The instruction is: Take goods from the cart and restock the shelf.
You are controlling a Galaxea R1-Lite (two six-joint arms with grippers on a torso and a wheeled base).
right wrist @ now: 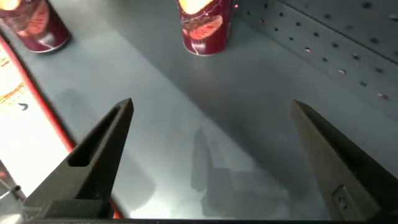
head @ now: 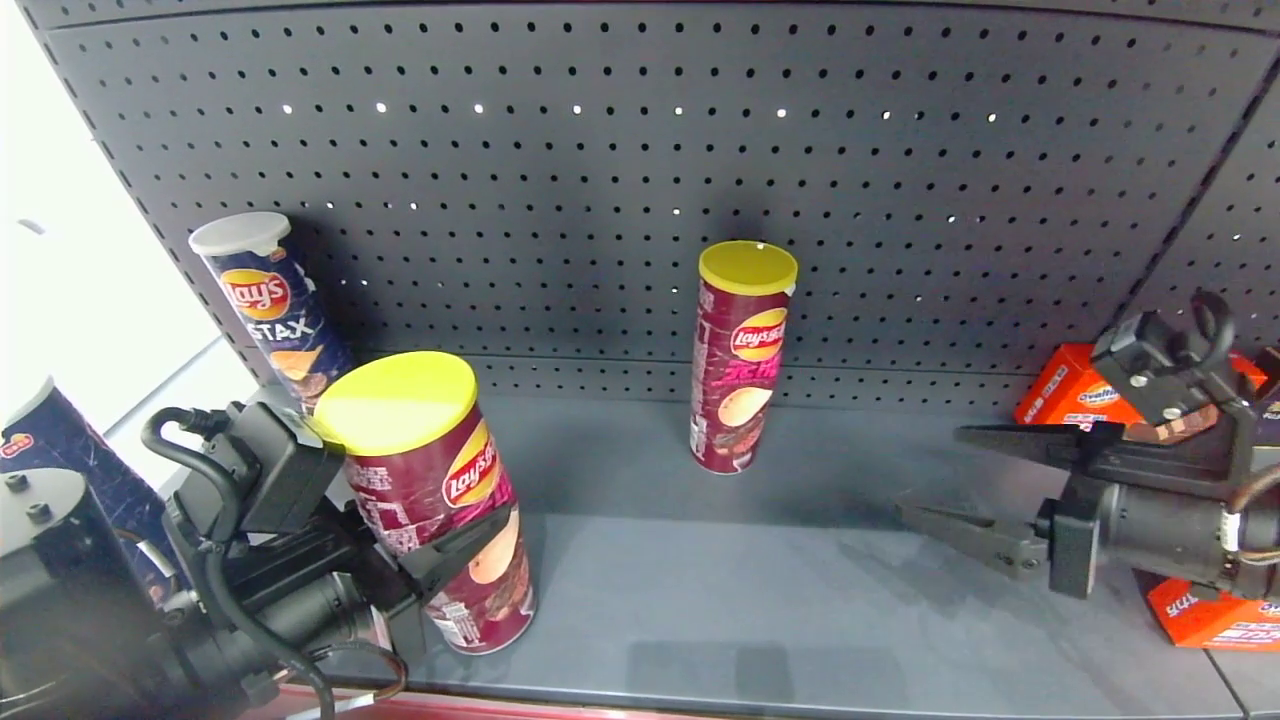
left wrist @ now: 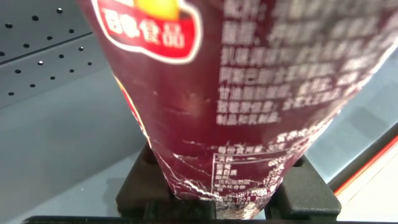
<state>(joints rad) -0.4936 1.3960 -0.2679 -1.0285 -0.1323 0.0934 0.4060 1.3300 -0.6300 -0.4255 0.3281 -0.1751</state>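
My left gripper (head: pixel 430 560) is shut on a maroon chip can (head: pixel 440 480) with a yellow lid, gripping its lower half. The can leans slightly, and its base is at the grey shelf (head: pixel 760 600) near the front left edge. Up close, the left gripper (left wrist: pixel 224 194) clamps the maroon can (left wrist: pixel 249 93) between both fingers. A second maroon can (head: pixel 738 365) stands upright near the pegboard at the middle back. My right gripper (head: pixel 930 470) hovers open over the right part of the shelf, holding nothing. Beyond the open right gripper (right wrist: pixel 212 106) are the standing can (right wrist: pixel 204 28) and the held can (right wrist: pixel 34 28).
A blue chip can (head: pixel 275 305) with a white lid stands at the back left against the pegboard (head: pixel 640 150). Another blue can (head: pixel 60 450) is partly hidden behind my left arm. Orange boxes (head: pixel 1075 400) sit at the right end. The shelf front has a red edge (right wrist: pixel 37 106).
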